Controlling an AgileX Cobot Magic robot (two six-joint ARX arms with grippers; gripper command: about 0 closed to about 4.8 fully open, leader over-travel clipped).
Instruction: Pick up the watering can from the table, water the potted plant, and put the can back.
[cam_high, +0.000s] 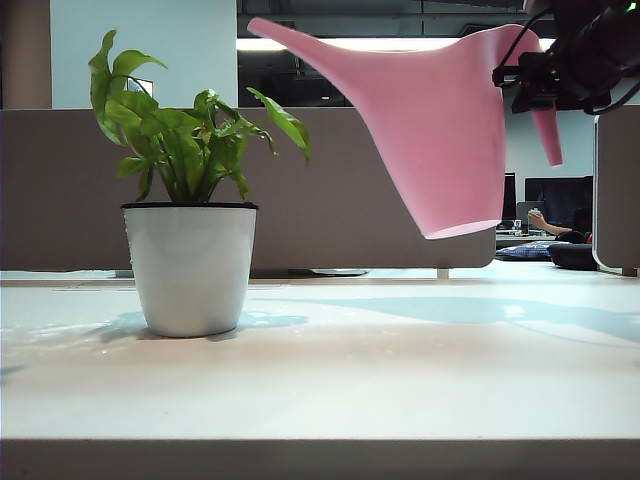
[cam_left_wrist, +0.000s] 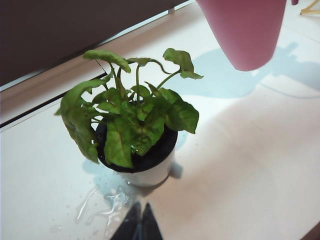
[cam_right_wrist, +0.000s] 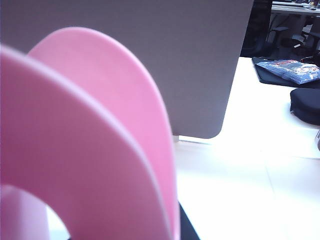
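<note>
The pink watering can (cam_high: 440, 130) hangs in the air above the table (cam_high: 400, 370), tilted, with its long spout pointing toward the potted plant (cam_high: 190, 150) and ending higher than the leaves. My right gripper (cam_high: 530, 85) is shut on the can's handle at the upper right. In the right wrist view the pink handle (cam_right_wrist: 90, 140) fills the left half of the frame, with a dark finger (cam_right_wrist: 186, 229) beside it. The left wrist view looks down on the plant (cam_left_wrist: 135, 120) in its white pot (cam_left_wrist: 152, 176) and the can's base (cam_left_wrist: 245, 30) beyond. My left gripper (cam_left_wrist: 140, 220) is shut and empty, high above the table.
A grey partition (cam_high: 330, 190) stands along the table's back edge. Spilled water (cam_left_wrist: 107, 205) lies on the table beside the pot, well below my left gripper. A black bag (cam_right_wrist: 305, 105) and a blue package (cam_right_wrist: 292, 70) lie on a farther surface to the right.
</note>
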